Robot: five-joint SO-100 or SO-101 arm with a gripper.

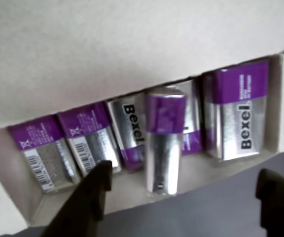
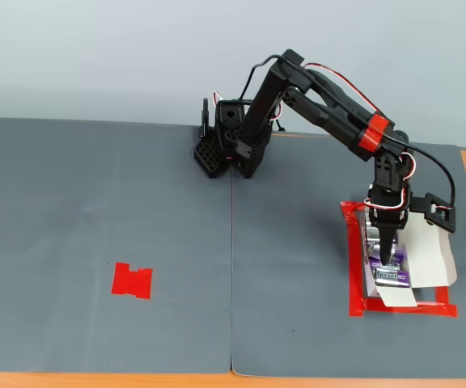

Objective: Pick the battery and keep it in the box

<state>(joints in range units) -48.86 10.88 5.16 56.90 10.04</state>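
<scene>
The white box (image 1: pixel 132 44) lies open in the wrist view, its tray holding several silver-and-purple batteries in a row. One battery (image 1: pixel 164 143) rests slanted on top of the row, purple end up, in the middle of the tray. My gripper (image 1: pixel 184 197) hangs just over the tray's near wall, open, with its dark fingers (image 1: pixel 92 197) wide apart on either side of that battery and not touching it. In the fixed view the gripper (image 2: pixel 387 260) points down into the box (image 2: pixel 431 255) at the right of the mat.
A red tape border (image 2: pixel 354 267) frames the box on the grey mat (image 2: pixel 136 202). A flat red tape patch (image 2: pixel 132 280) lies at the left of the mat. The arm's base (image 2: pixel 225 149) stands at the back centre.
</scene>
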